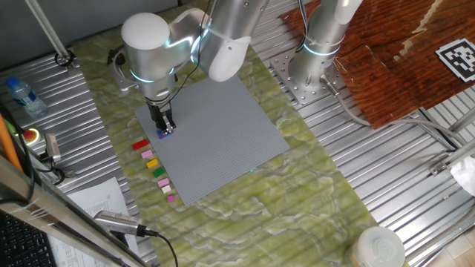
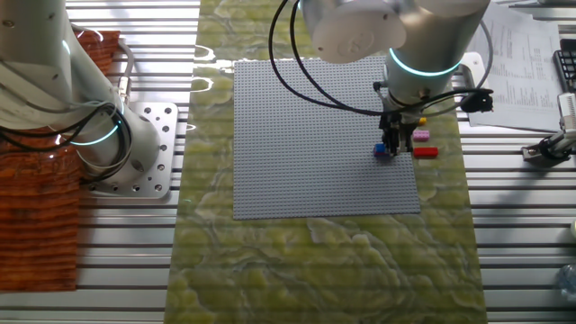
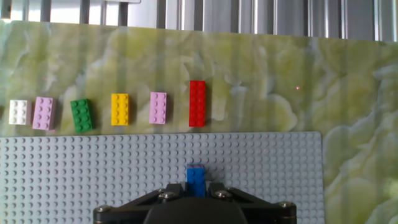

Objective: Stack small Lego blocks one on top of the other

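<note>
My gripper (image 3: 196, 188) is shut on the blue brick (image 3: 196, 176), its jaws tight against both sides. The brick sits at the grey baseplate (image 3: 93, 174) surface, near the plate's edge. In one fixed view the gripper (image 1: 165, 127) points straight down over the blue brick (image 1: 165, 133). The other fixed view shows the same gripper (image 2: 389, 144) and brick (image 2: 383, 151). The red brick (image 3: 197, 102) lies flat on the marbled mat just past the plate's edge, also visible in both fixed views (image 1: 141, 145) (image 2: 425, 152).
Beside the red brick lies a row of pink (image 3: 158, 107), yellow (image 3: 119, 109), green (image 3: 82, 115), pink (image 3: 43, 112) and white (image 3: 18, 112) bricks. A second arm's base (image 1: 315, 59) stands beyond the plate. A water bottle (image 1: 22, 96) and papers lie on the ribbed table.
</note>
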Controlling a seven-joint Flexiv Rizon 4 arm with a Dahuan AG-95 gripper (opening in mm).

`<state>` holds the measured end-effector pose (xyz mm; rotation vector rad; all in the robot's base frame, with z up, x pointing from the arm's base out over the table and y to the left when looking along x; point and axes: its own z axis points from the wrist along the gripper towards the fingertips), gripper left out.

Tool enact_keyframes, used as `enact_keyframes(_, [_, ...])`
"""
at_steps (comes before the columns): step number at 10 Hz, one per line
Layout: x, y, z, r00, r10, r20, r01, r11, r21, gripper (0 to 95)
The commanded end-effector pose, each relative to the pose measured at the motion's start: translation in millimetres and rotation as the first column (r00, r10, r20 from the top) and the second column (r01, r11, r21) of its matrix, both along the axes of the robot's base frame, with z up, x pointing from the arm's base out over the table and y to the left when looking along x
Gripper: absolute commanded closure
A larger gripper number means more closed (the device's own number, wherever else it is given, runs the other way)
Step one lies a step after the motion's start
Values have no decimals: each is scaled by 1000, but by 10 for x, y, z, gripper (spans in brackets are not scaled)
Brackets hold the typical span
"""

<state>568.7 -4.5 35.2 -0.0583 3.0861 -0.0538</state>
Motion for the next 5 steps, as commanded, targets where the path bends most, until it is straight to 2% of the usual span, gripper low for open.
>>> enact_keyframes(1, [-3,-3,-65,1000,-1,-3,1,1000,-4,950])
enact_keyframes(2, [-6,-1,-34,1000,-1,-4,1,1000,-3,950])
enact_keyframes(4, [-6,3,-8,1000,2,-4,-2,1000,-3,570])
enact_keyframes(5, [-7,2,-8,1000,4,-4,-4,1000,-3,570])
